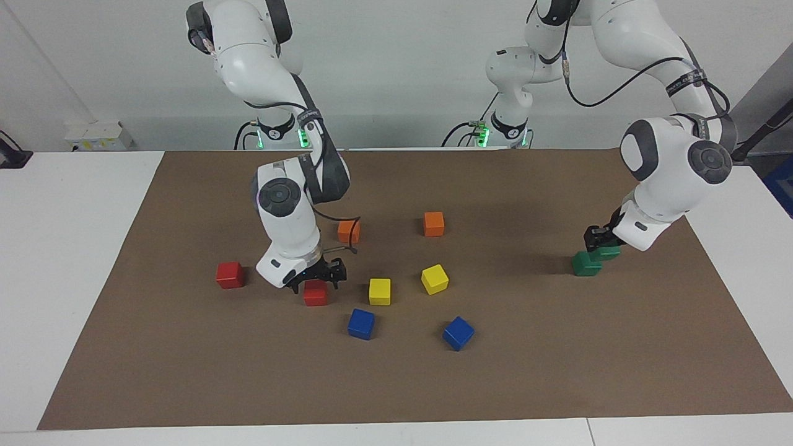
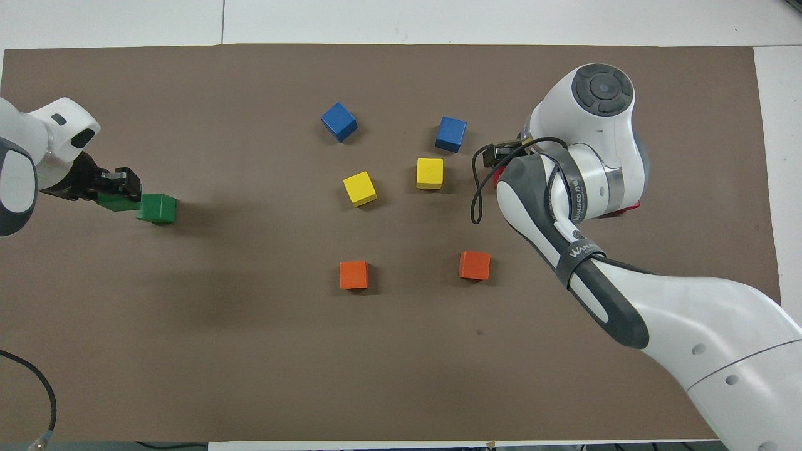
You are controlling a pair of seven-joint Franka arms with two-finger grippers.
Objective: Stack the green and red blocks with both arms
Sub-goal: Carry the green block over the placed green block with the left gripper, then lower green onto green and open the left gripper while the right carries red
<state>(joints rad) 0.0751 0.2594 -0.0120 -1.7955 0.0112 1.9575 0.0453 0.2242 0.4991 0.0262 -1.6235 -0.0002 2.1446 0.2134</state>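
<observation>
Arm shells: smooth glossy white plastic with dark grey matt joint caps. Table mat: matt brown, paper-like, flat. Table surface: smooth white. Cubes, e.g. red and blue: evenly painted, satin finish
</observation>
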